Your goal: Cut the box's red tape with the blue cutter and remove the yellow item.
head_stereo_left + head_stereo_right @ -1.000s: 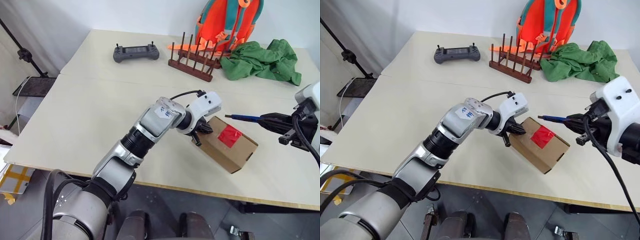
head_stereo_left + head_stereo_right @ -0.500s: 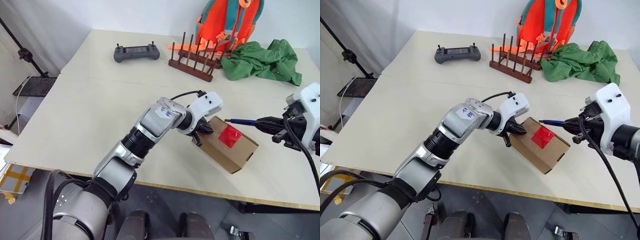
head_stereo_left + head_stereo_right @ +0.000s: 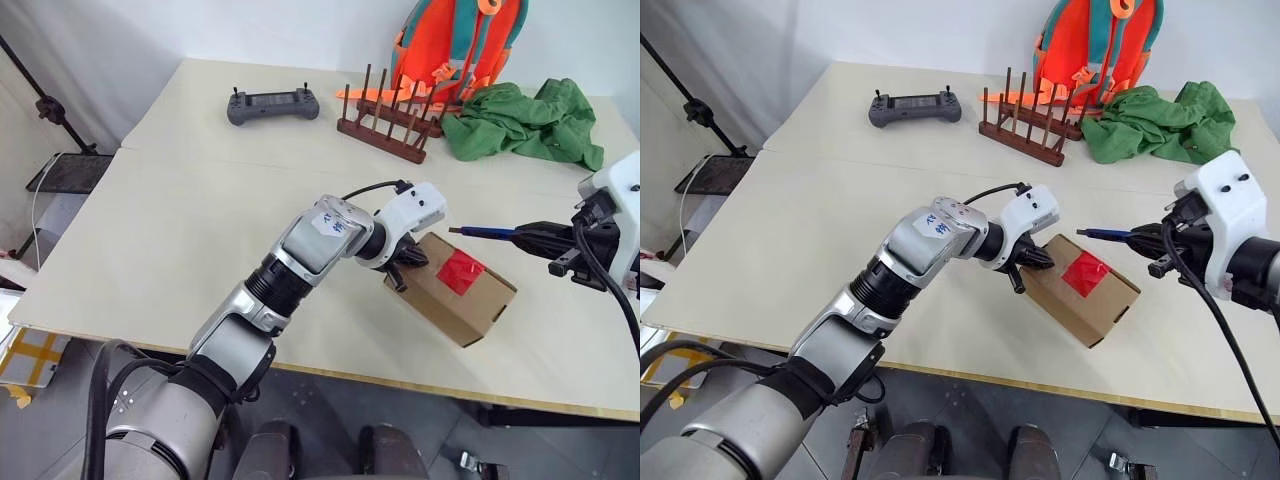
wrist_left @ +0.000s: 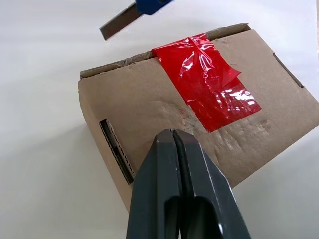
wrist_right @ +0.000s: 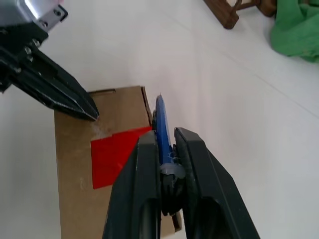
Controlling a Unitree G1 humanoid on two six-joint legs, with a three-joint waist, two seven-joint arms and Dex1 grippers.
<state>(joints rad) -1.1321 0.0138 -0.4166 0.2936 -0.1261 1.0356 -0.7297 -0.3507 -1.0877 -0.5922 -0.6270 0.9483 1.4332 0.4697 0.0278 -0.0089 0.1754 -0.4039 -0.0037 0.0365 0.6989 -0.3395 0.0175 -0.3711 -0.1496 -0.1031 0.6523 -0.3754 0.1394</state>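
Observation:
The brown cardboard box (image 3: pixel 465 300) lies near the table's front edge, its flaps closed under a strip of red tape (image 3: pixel 461 271). My left gripper (image 4: pixel 172 134) is shut with nothing in it, and its tips rest on the box's top close to the tape. My right gripper (image 3: pixel 548 240) is shut on the blue cutter (image 3: pixel 488 232), held sloping down toward its tip. The cutter's dark tip hangs just above the box's far edge, close to the tape's end (image 5: pixel 119 149). The yellow item is hidden.
A grey game controller (image 3: pixel 272 104), a wooden peg rack (image 3: pixel 388 128), a green cloth (image 3: pixel 525 122) and an orange backpack (image 3: pixel 458 40) sit along the table's far side. The table's front edge (image 3: pixel 330 375) runs just below the box.
The right wrist has shifted slightly, while the cutter's tip stays at the box's far edge. The left gripper has kept still on the box.

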